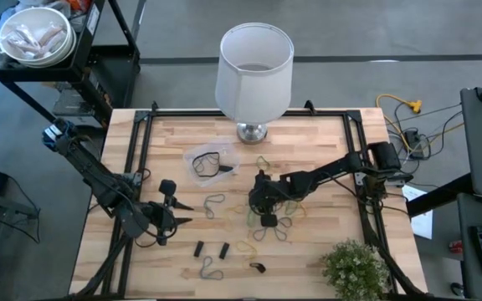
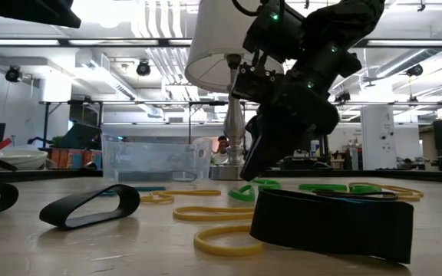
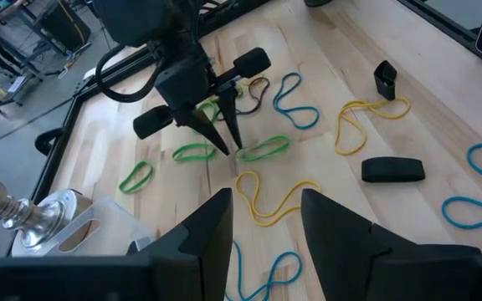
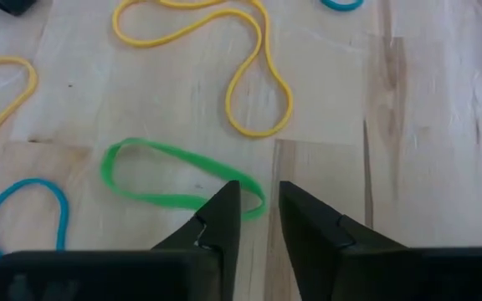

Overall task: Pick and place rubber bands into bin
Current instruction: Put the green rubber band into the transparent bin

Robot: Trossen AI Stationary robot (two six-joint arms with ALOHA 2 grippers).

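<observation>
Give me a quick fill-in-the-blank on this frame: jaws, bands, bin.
1. The right gripper has its tips at a ____ band on the table.
2. Its jaws are ____, with a narrow gap between them.
3. The bin stands in front of the ____ base.
4. The left gripper hangs over the table's ____ side, jaws open.

Missing words: green; open; lamp; left

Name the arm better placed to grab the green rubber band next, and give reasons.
Right. The right gripper is open, its tips down at one end of the green rubber band. The left gripper waits off to the side.
</observation>
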